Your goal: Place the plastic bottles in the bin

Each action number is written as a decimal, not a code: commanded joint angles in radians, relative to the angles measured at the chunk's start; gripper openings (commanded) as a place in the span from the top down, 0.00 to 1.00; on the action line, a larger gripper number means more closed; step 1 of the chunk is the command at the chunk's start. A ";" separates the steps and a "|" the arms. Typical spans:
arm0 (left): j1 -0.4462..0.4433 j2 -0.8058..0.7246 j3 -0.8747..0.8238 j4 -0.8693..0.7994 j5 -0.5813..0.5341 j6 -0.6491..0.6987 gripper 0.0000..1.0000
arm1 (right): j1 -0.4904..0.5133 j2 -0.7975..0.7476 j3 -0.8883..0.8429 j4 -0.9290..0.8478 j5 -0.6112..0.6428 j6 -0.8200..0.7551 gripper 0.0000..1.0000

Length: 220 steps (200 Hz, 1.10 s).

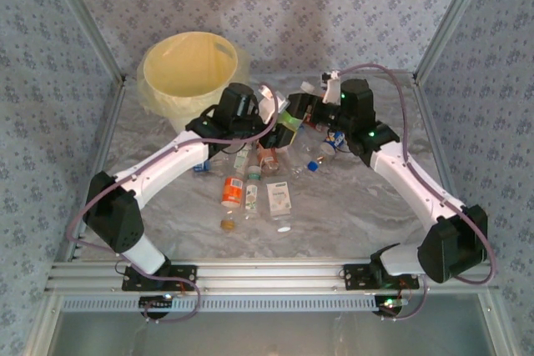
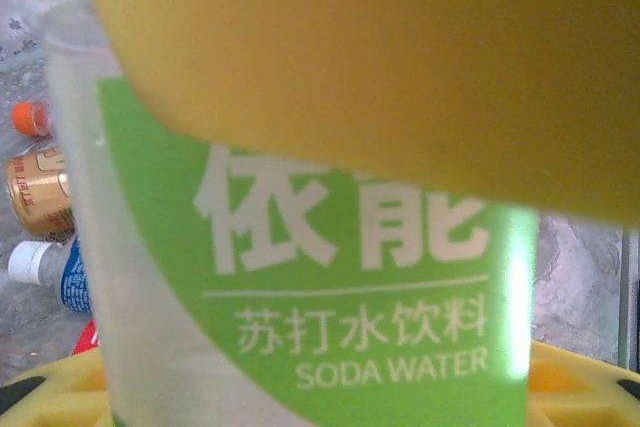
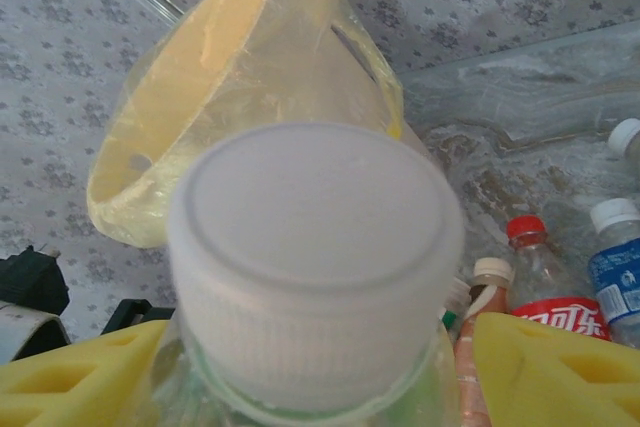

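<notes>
A clear bottle with a green "soda water" label (image 1: 289, 122) hangs in the air between my two grippers, just right of the bin (image 1: 190, 72). My left gripper (image 1: 269, 119) is shut on its body; in the left wrist view the label (image 2: 330, 277) sits between the yellow pads (image 2: 400, 57). My right gripper (image 1: 314, 114) stands at the bottle's neck, and the white cap (image 3: 315, 267) rises between its yellow fingers (image 3: 560, 367), which stand apart from it. Several more plastic bottles (image 1: 250, 181) lie on the table below.
An orange-label bottle (image 1: 232, 192), a white-label one (image 1: 279, 199) and a blue-capped one (image 1: 310, 164) lie mid-table, with capped bottle necks nearer the front. A red-capped cola bottle (image 3: 540, 277) and a blue-label bottle (image 3: 615, 257) lie under the right gripper. Metal frame rails border the table.
</notes>
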 commanded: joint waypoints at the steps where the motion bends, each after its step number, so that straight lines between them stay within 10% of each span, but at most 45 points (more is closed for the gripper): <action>1: 0.020 -0.011 -0.027 0.004 -0.034 -0.040 0.50 | -0.025 -0.080 -0.059 0.178 -0.092 0.053 0.18; 103: 0.039 -0.111 -0.007 -0.023 -0.184 -0.124 0.51 | -0.094 -0.211 -0.233 0.390 -0.077 0.089 0.00; 138: 0.050 -0.175 0.051 -0.063 -0.308 -0.138 0.51 | -0.080 -0.251 -0.217 0.062 0.373 0.028 0.00; 220: 0.153 -0.198 0.194 -0.032 -0.642 -0.083 0.49 | -0.095 -0.237 -0.173 -0.119 0.353 0.011 0.00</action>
